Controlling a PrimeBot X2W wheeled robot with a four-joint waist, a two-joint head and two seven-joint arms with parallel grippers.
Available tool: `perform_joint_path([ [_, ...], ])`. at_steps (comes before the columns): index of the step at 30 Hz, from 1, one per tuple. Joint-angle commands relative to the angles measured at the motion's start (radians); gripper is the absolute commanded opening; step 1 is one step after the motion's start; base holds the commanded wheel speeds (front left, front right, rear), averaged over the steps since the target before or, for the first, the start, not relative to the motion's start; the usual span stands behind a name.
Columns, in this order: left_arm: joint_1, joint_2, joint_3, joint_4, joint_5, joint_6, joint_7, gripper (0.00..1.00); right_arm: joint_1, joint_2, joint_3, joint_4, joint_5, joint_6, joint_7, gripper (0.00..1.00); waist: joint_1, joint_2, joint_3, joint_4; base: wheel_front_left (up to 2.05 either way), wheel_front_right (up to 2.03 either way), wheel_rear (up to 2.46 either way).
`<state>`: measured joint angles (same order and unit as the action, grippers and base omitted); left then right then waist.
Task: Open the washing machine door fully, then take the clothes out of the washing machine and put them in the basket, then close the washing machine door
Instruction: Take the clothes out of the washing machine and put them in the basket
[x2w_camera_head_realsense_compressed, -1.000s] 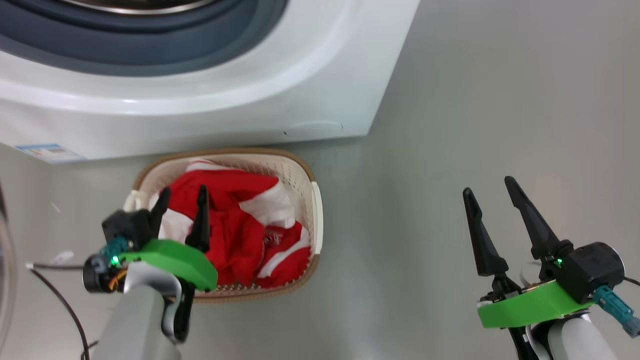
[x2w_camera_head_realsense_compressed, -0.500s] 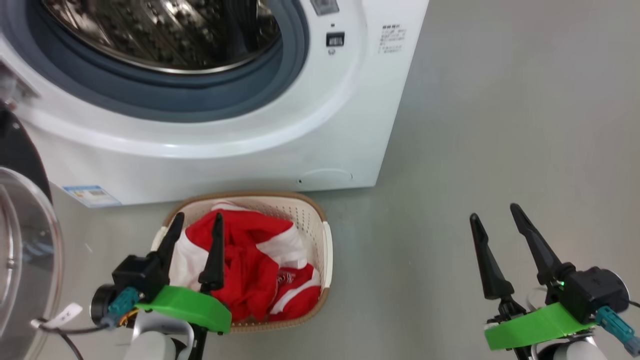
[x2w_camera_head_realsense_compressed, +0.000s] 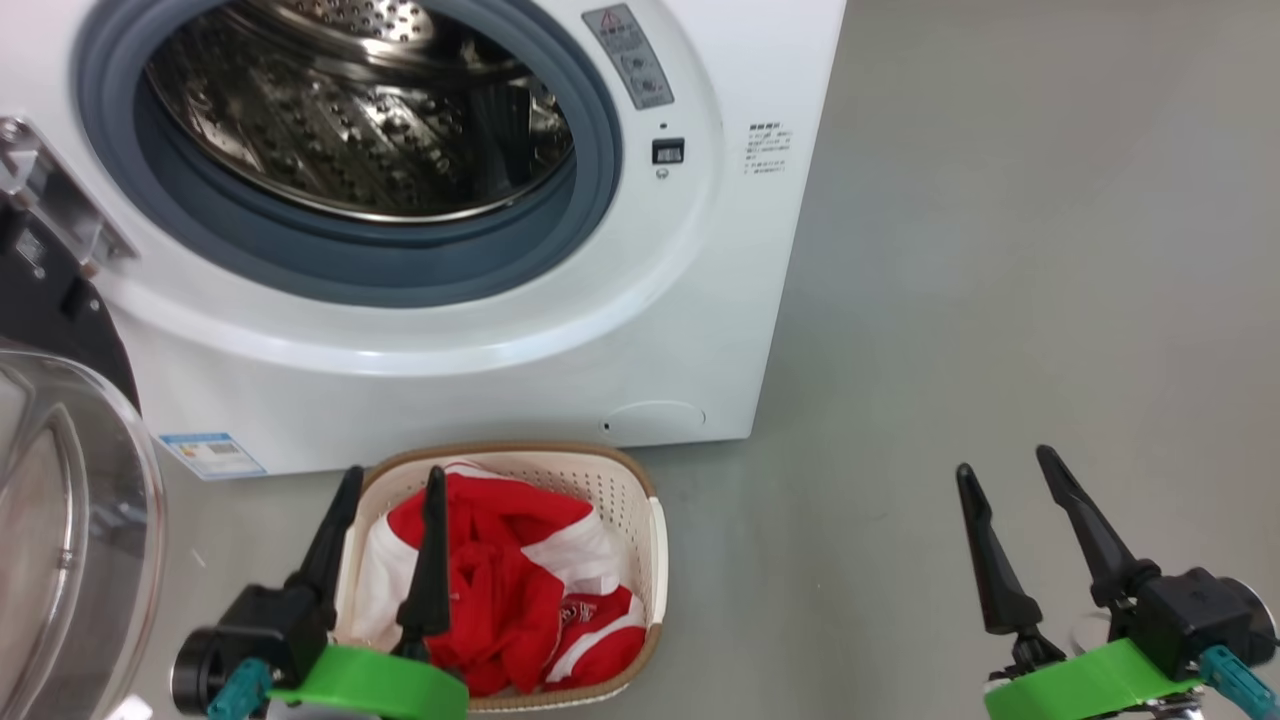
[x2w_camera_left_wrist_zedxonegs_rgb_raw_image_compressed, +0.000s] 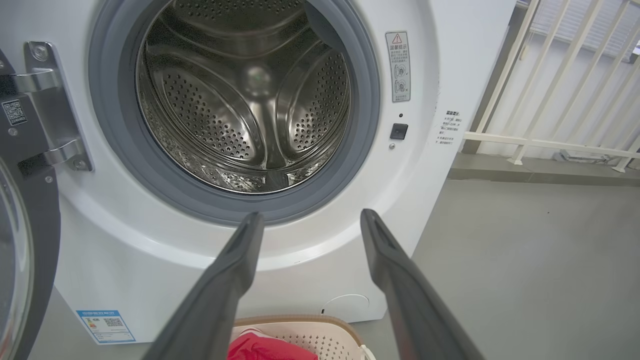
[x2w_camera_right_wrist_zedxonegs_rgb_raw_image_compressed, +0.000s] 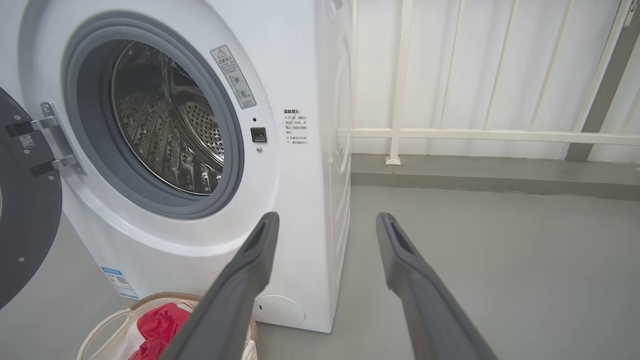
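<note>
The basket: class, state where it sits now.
Head view, lower left of centre: the basket stands on the floor just in front of the washing machine, clothes inside.

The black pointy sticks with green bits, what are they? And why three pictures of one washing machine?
They are a robot's two grippers, its hands. One picture looks down from its head: left gripper and right gripper, both open, holding nothing. The other two come from wrist cameras looking along the fingers. The big white washing machine has its round black-rimmed glass door open; its steel drum looks empty. On the grey floor, the small cream plastic basket holds the red-and-white sports clothes.
</note>
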<state>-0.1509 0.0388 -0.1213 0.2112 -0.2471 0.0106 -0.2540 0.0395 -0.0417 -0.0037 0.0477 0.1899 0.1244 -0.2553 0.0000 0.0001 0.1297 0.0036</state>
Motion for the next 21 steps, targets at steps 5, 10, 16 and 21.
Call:
perform_joint_path([
  [5,0.048,0.014,0.032,-0.057,0.009,0.023,-0.005,1.0,0.02,-0.008,0.003,-0.036,-0.011,0.006,-0.006,1.0,0.0,-0.0001,-0.049,-0.003,0.0,0.0,0.0],
  [10,0.106,0.021,0.041,-0.1,0.011,0.051,0.013,1.0,0.053,-0.008,-0.012,-0.046,-0.006,0.006,-0.006,1.0,0.0,-0.0001,-0.089,-0.01,0.0,0.0,0.0],
  [16,0.17,0.025,0.047,-0.154,0.009,0.08,0.047,1.0,0.082,-0.008,-0.017,-0.054,-0.001,0.006,-0.006,1.0,0.0,-0.0001,-0.128,-0.016,0.0,0.0,0.0],
  [21,0.204,0.028,0.046,-0.186,0.007,0.092,0.049,1.0,0.098,-0.008,-0.019,-0.06,0.0,0.006,-0.006,1.0,0.0,-0.0001,-0.142,-0.017,0.0,0.0,0.0],
])
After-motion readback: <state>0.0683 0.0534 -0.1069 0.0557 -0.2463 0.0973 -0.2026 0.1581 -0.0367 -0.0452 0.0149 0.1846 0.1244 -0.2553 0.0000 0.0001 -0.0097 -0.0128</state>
